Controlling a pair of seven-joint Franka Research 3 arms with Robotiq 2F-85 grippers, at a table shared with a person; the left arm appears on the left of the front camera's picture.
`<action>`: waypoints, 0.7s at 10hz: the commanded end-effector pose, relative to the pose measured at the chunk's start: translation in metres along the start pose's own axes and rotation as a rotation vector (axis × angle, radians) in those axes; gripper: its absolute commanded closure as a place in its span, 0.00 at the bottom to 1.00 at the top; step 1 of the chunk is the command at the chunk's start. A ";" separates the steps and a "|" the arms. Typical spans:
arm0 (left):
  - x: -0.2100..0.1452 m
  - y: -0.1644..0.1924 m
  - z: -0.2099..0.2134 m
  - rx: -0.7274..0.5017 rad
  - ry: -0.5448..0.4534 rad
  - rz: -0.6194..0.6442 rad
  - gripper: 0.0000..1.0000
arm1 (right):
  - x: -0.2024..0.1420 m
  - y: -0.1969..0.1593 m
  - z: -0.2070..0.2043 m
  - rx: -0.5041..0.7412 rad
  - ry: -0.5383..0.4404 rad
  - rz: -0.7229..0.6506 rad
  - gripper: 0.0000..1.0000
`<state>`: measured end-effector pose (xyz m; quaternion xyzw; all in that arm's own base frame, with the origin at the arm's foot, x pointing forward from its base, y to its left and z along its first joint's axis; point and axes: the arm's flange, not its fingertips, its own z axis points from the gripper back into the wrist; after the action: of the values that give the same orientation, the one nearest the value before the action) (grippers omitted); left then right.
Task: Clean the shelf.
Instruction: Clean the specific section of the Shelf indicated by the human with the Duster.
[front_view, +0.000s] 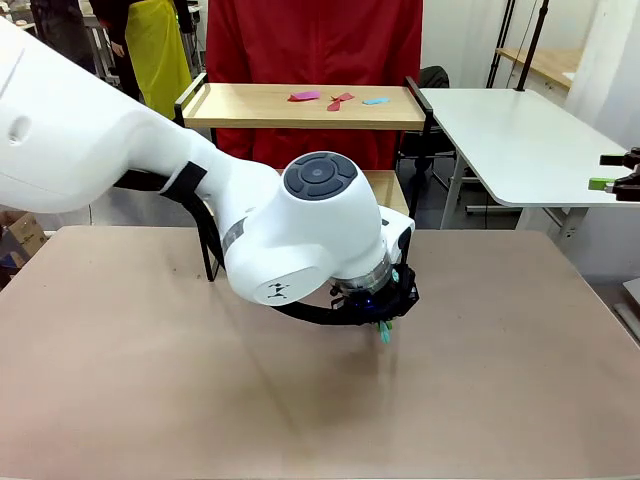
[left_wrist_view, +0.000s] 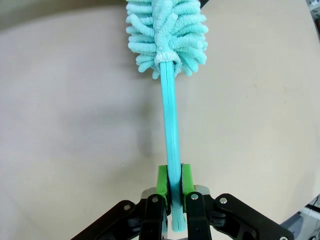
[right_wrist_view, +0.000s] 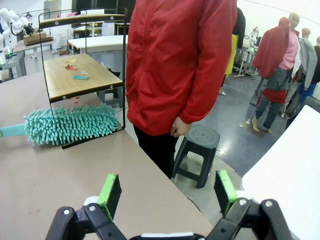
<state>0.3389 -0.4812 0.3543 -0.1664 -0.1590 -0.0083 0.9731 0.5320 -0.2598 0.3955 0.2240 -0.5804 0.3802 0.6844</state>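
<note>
The shelf (front_view: 300, 106) stands at the table's far edge, and pink, red and blue scraps (front_view: 338, 99) lie on its top wooden board. In the right wrist view the shelf (right_wrist_view: 75, 82) has more small scraps on its lower board. My left gripper (front_view: 388, 318) hangs low over the table's middle, shut on the thin handle of a teal duster (left_wrist_view: 168, 125). The duster's fluffy head (right_wrist_view: 70, 125) rests on the table by the shelf's foot. My right gripper (right_wrist_view: 167, 192) is open and holds nothing; in the front view the right gripper (front_view: 612, 172) sits at the right edge.
A person in a red jacket (front_view: 315, 40) stands behind the shelf. A black stool (right_wrist_view: 197, 150) is beside the person. A white side table (front_view: 520, 140) stands at the right. The brown tabletop (front_view: 150, 380) is bare around my left arm.
</note>
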 end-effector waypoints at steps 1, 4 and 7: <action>0.004 -0.011 -0.014 0.020 -0.013 0.030 0.87 | 0.006 0.000 -0.001 -0.003 0.017 -0.013 0.00; 0.001 -0.002 -0.006 0.004 0.008 0.006 0.87 | 0.006 0.000 -0.001 -0.003 0.017 -0.013 0.00; 0.011 0.004 -0.009 0.049 0.020 0.032 0.87 | 0.006 0.000 -0.001 -0.003 0.017 -0.013 0.00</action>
<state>0.3460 -0.4865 0.3462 -0.1569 -0.1476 0.0012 0.9765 0.5320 -0.2598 0.3955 0.2240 -0.5804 0.3802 0.6844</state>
